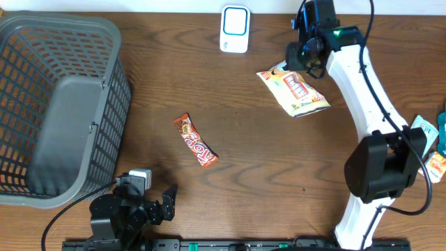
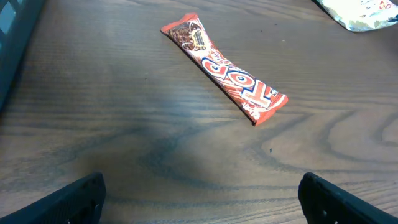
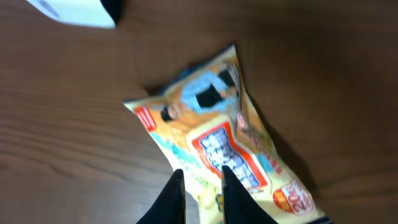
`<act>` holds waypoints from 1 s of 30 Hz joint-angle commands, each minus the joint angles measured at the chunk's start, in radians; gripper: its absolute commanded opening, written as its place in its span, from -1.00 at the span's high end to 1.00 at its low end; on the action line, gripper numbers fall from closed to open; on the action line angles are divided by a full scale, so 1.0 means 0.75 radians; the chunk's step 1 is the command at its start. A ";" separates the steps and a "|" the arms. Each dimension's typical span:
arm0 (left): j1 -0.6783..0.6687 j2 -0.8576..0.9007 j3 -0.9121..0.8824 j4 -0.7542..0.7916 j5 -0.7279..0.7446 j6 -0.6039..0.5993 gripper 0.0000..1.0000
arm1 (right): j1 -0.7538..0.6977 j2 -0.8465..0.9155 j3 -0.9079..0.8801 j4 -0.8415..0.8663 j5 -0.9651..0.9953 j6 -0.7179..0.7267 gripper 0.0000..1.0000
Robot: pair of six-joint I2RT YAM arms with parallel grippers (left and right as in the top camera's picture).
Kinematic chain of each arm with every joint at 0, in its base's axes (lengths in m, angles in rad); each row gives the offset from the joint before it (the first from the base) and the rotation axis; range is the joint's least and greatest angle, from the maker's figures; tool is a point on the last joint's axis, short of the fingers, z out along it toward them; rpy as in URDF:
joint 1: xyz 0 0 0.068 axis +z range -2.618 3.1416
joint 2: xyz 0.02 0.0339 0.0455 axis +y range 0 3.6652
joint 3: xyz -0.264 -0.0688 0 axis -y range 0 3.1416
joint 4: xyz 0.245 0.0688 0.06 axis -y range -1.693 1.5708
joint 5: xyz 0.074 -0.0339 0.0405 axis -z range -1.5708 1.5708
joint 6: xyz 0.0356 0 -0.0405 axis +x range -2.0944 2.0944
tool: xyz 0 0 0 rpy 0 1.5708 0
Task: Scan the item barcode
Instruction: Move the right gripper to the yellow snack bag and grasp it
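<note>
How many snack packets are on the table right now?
2 in full view: a red candy bar mid-table, a yellow snack bag farther back on the right. More packets show at the right edge, partly cut off.

From my end the table [image 1: 279, 160] is dark wood with a clear grain and a low satin sheen. The basket [image 1: 115, 104] looks like matt grey plastic mesh. The candy bar [image 1: 196, 141] has a glossy red film wrapper, and the snack bag [image 1: 294, 90] is shiny, crinkly plastic too. The scanner [image 1: 235, 29] is smooth white plastic, and so is the right arm [image 1: 362, 90] shell, I'd say.
</note>
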 commanded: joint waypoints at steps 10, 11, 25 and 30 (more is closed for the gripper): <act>-0.005 -0.002 0.002 -0.004 -0.013 0.009 -0.97 | 0.019 0.457 -0.013 -0.042 0.046 0.032 0.97; -0.005 -0.002 0.002 -0.004 -0.013 0.009 -0.98 | 0.019 0.465 -0.013 -0.060 0.076 0.032 0.97; -0.005 -0.002 0.002 -0.004 -0.013 0.009 -0.98 | 0.040 0.056 -0.011 -0.187 0.126 0.031 0.97; -0.005 -0.002 0.002 -0.004 -0.013 0.009 -0.98 | 0.119 0.028 -0.016 -0.242 0.146 -0.078 0.48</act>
